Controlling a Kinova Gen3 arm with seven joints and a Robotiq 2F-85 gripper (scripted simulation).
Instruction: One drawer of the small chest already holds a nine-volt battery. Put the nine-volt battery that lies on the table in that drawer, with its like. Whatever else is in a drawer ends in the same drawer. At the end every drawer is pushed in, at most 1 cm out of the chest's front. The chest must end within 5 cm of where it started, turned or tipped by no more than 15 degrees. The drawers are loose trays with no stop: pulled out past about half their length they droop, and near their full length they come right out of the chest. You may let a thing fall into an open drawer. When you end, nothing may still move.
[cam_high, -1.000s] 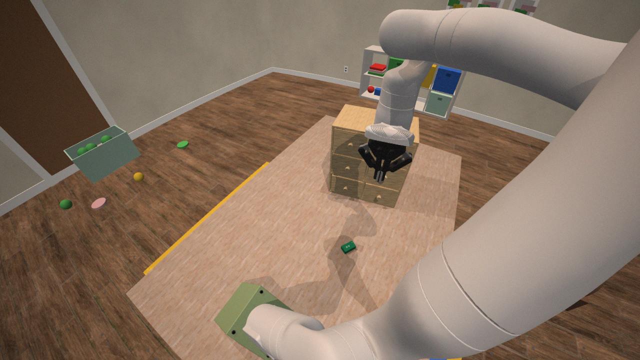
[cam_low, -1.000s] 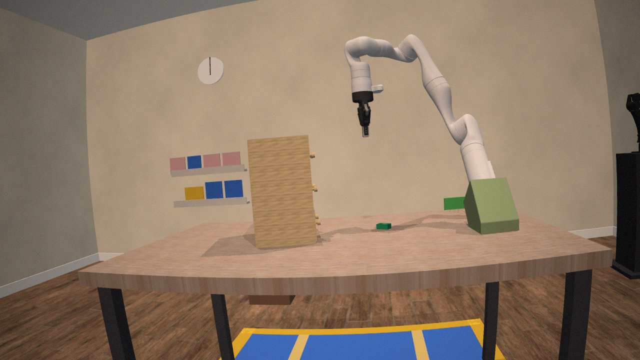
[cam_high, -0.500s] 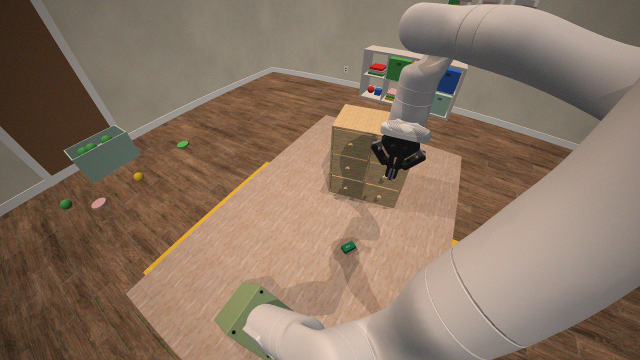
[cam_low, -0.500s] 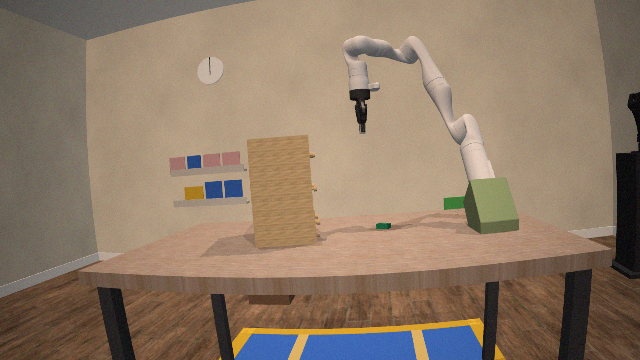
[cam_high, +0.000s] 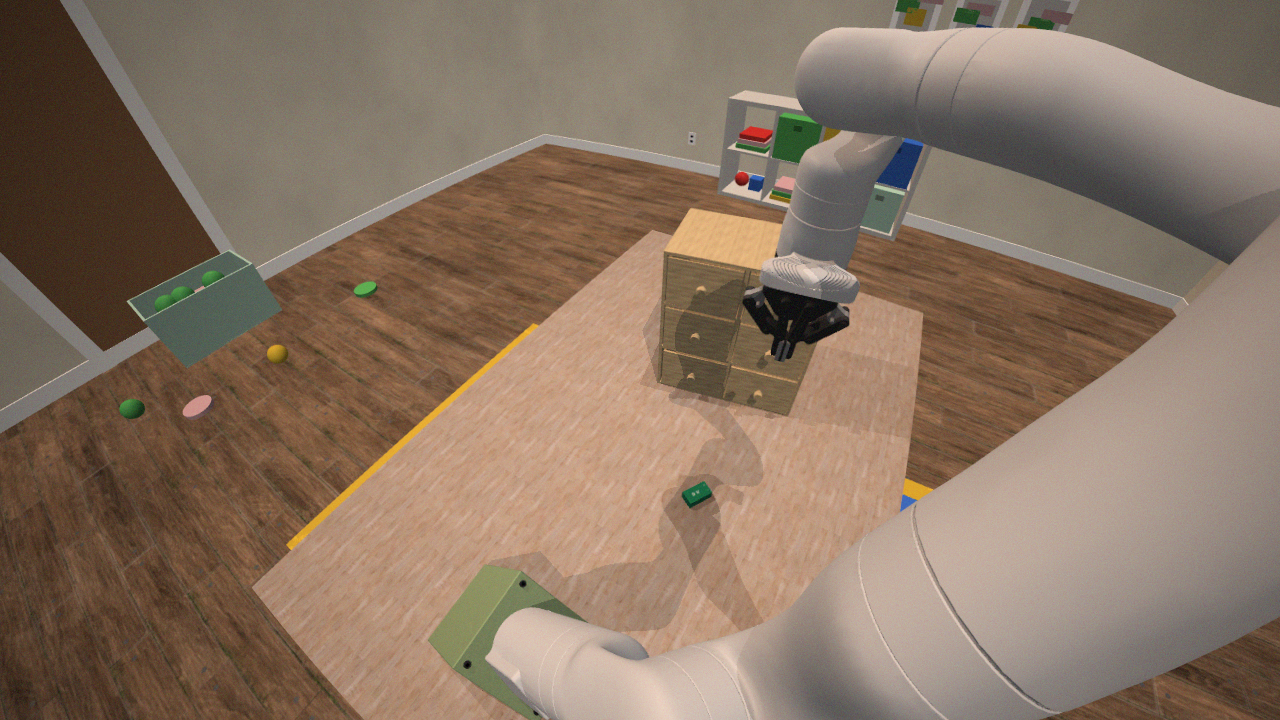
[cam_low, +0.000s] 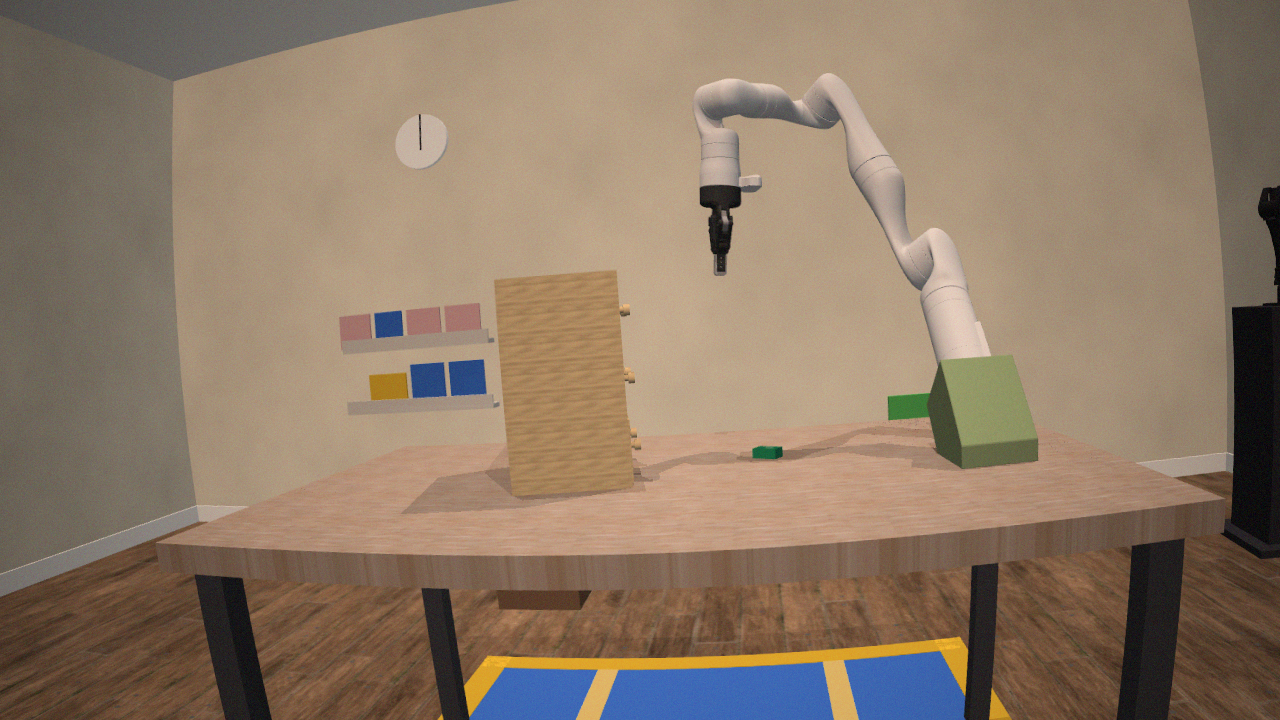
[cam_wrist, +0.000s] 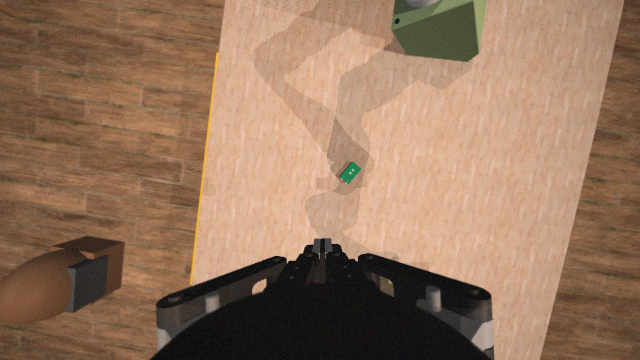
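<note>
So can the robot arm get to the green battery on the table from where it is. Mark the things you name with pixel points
Probably yes. The hand (cam_high: 781, 351) (cam_low: 719, 264) (cam_wrist: 323, 250) hangs shut above table height, and nothing stands over or against the battery (cam_high: 696, 494) (cam_low: 767, 453) (cam_wrist: 350, 172), though it would need to open first.

A black two-finger gripper (cam_high: 781, 350), its fingers together, hangs in front of the light wooden chest of small drawers (cam_high: 723, 237). The small green box-shaped battery (cam_high: 696, 494) lies on the pale wooden table (cam_high: 501, 465) in front of the chest, well apart from it.
</note>
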